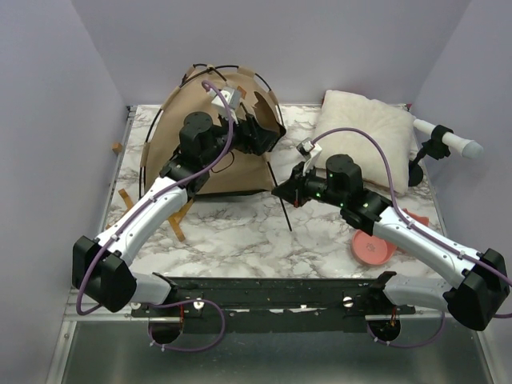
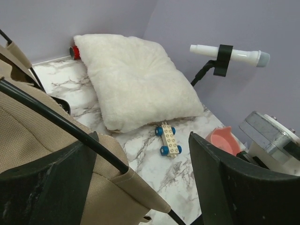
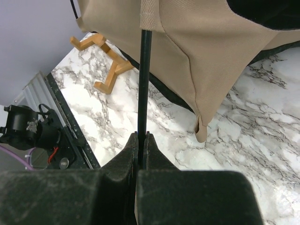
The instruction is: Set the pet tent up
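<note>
The left gripper (image 2: 143,145) has its jaws spread wide and grasps nothing. The edge of the large tan fabric pet tent (image 2: 42,136), with a thin black hem pole (image 2: 61,123) running through its sleeve, lies against the inner face of the left finger (image 2: 47,187). The other finger stands clear of it. From above, this gripper sits at the upper right side of the tent, which is half raised beyond both arms. Ahead of it and well apart lies a white fluffy pillow (image 2: 140,79).

To the right, the right gripper (image 3: 142,137) is clenched on a straight black pole (image 3: 144,84). The pole runs forward from the fingertips into a fabric sleeve, and a loose corner of the tent hangs just right of it. I cannot tell whether the two poles are one.

The step in hand looks like seating the frame. The next move probably calls for the left jaws to close on the hem and steady it while the right gripper bends the pole's free end toward its corner.
</note>
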`<state>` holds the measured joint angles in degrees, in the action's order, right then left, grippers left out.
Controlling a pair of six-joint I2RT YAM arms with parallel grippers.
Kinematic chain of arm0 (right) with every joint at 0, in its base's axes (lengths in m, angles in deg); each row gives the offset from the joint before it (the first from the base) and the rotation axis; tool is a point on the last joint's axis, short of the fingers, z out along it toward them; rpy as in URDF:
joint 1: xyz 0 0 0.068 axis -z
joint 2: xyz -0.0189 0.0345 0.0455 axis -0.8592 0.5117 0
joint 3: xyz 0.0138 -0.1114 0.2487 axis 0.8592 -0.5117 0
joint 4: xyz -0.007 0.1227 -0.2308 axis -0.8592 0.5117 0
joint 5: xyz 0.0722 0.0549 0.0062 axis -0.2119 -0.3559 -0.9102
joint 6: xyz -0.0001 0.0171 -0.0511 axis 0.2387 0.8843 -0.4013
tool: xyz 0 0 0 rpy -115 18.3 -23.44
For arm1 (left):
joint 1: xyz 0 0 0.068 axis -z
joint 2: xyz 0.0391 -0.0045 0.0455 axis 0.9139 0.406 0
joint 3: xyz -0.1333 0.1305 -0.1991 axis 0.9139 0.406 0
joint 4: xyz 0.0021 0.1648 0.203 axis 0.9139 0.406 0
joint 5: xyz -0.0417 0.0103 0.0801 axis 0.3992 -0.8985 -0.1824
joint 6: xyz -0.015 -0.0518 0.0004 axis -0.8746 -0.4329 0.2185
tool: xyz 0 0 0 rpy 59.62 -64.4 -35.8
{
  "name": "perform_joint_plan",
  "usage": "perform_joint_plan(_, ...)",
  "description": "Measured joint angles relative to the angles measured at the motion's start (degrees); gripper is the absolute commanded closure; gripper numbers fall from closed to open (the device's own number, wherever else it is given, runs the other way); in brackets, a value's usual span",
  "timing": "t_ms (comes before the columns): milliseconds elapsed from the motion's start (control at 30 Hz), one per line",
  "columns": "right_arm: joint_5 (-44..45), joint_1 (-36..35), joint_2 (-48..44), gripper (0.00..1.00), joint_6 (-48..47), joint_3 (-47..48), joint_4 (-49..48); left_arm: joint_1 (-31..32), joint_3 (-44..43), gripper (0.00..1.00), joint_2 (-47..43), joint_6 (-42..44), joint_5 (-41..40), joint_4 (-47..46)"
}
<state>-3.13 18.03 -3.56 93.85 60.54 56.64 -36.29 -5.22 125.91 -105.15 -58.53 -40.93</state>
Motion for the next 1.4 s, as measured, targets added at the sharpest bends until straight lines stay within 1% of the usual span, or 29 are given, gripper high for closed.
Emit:
perform_joint_plan(167, 3.1, -0.1, 0.0, 1.0, -1.8, 0.1, -0.2, 1.1, 1.4, 0.16, 0.1, -0.2, 2.1, -1.2)
perform_joint_plan(400, 8.8, -0.1, 1.5, 1.0, -7.2, 2.1, -0.3, 2.9, 4.3, 0.16, 0.1, -0.5, 3.6, -3.0)
perform_joint_plan(467, 9.7, -0.1, 1.9, 0.99, -8.6, 2.2, -0.7, 2.9, 4.7, 0.17, 0.1, -0.6, 3.6, -3.6)
perform_joint_plan(500, 10.1, -0.1, 2.1, 1.0, -9.2, 2.2, -1.1, 3.0, 5.1, 0.19, 0.1, -0.7, 3.7, -4.2)
perform_joint_plan(533, 10.2, -0.1, 2.2, 0.99, -9.6, 2.2, -1.5, 3.0, 5.4, 0.24, 0.1, -0.7, 3.7, -4.7)
perform_joint_plan(600, 10.3, -0.1, 2.2, 0.99, -10.1, 2.2, -2.3, 3.0, 5.8, 0.47, 0.1, -0.8, 3.8, -5.5)
perform_joint_plan(667, 10.3, -0.1, 2.2, 1.0, -10.3, 1.8, -3.8, 3.0, 6.0, 0.73, 0.1, -0.9, 3.6, -6.2)
perform_joint_plan(700, 10.4, -0.1, 2.0, 0.99, -10.3, 1.4, -4.5, 2.9, 6.1, 0.83, 0.1, -1.1, 3.4, -6.3)
perform_joint_plan(733, 10.4, -0.1, 1.6, 0.96, -10.3, 0.8, -5.4, 2.9, 6.2, 0.92, 0.1, -1.1, 3.0, -6.2)
perform_joint_plan(767, 10.4, -0.1, 0.9, 0.92, -10.2, -0.2, -6.0, 2.8, 6.4, 0.98, 0.1, -1.3, 2.6, -6.0)
perform_joint_plan(800, 10.4, -0.1, 0.1, 0.89, -10.1, -1.2, -6.5, 2.9, 6.7, 1.0, 0.0, -2.7, 2.5, -5.9)
perform_joint_plan(900, 10.5, -0.2, -2.3, 0.81, -9.0, -4.8, -7.7, 3.9, 7.1, 1.0, -0.4, -5.2, 2.8, -5.6)
perform_joint_plan(967, 10.5, -0.4, -4.5, 0.73, -7.9, -6.9, -8.5, 4.7, 7.6, 1.0, -0.9, -5.7, 3.2, -5.6)
perform_joint_plan(1000, 10.5, -0.4, -5.7, 0.69, -7.4, -7.9, -9.2, 4.8, 7.6, 1.0, -1.1, -5.5, 3.2, -5.3)
perform_joint_plan(1067, 10.5, -0.4, -8.5, 0.56, -6.3, -9.7, -9.8, 4.0, 7.6, 1.0, -1.4, -5.4, 3.1, -4.7)
perform_joint_plan(1133, 10.5, -0.3, -10.3, 0.45, -5.0, -10.9, -9.9, 3.3, 7.6, 1.0, -1.4, -5.4, 2.8, -4.2)
perform_joint_plan(1233, 9.9, -0.3, -11.6, 0.3, -3.3, -13.2, -9.8, 2.4, 7.6, 1.0, -1.5, -5.9, 2.3, -3.3)
perform_joint_plan(1333, 8.7, -0.3, -11.8, 0.23, -1.5, -16.4, -9.5, 1.4, 7.6, 1.0, -1.5, -7.0, 2.0, -2.8)
perform_joint_plan(1400, 8.2, -0.3, -11.7, 0.21, -0.6, -18.5, -9.3, 0.8, 7.6, 1.0, -1.6, -7.7, 1.9, -2.8)
